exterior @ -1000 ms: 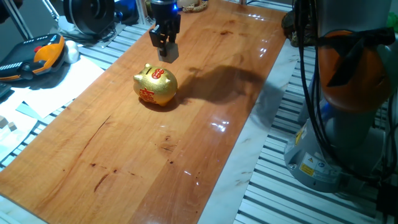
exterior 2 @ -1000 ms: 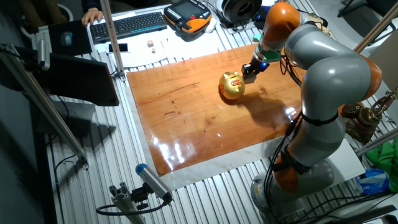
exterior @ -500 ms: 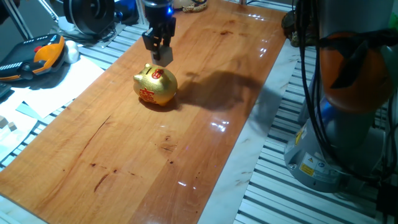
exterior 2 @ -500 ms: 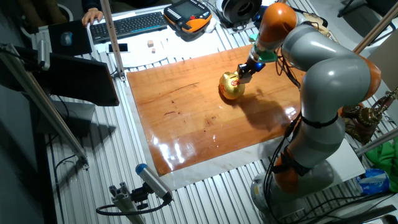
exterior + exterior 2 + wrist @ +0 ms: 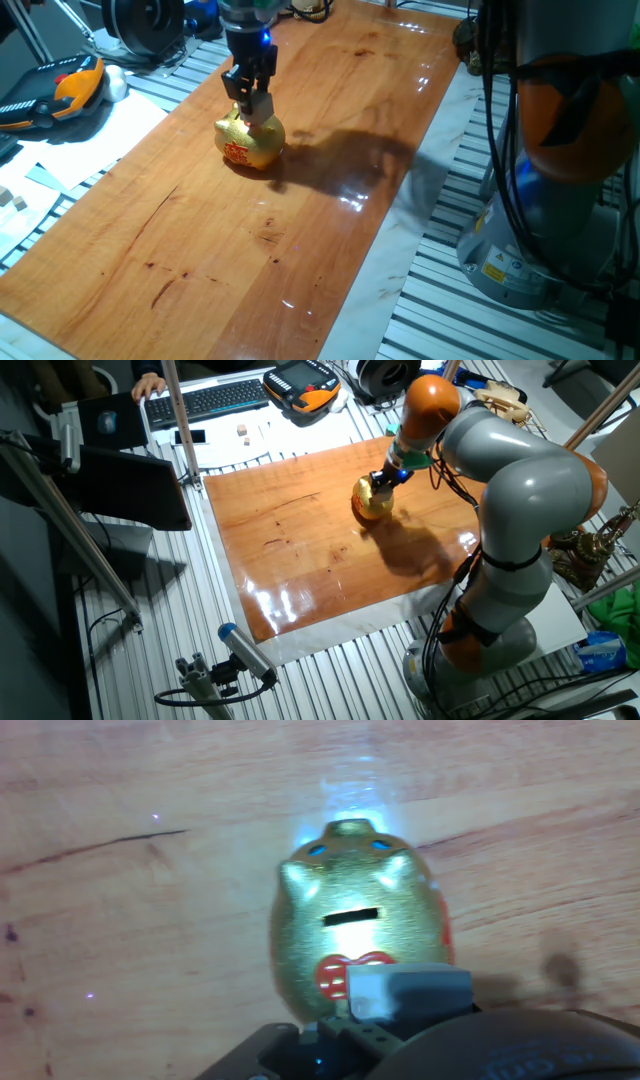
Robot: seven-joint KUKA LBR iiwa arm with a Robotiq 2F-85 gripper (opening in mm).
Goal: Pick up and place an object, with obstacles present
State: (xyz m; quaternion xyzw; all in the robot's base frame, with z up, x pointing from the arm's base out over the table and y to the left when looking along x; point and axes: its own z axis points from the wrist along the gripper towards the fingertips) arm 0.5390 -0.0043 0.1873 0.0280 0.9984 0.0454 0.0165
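The gold piggy bank (image 5: 250,143) with red markings stands on the wooden table (image 5: 300,240), near its far left part. It also shows in the other fixed view (image 5: 372,502). In the hand view the piggy bank (image 5: 355,930) fills the middle, coin slot up. My gripper (image 5: 254,108) hangs just above the piggy bank's top, fingers closed on a grey block. It shows in the other fixed view (image 5: 380,480) over the bank, and the held grey block (image 5: 405,992) shows in the hand view. The small tan cube shows in both fixed views.
Off the table's left edge lie an orange-black pendant (image 5: 60,90), white paper and small pale blocks (image 5: 12,200). A keyboard (image 5: 215,398) lies beyond the far edge. My arm's base (image 5: 540,250) stands at the right.
My gripper has moved left and down, from beside the piggy bank's far right to just over its top. The piggy bank has not moved.
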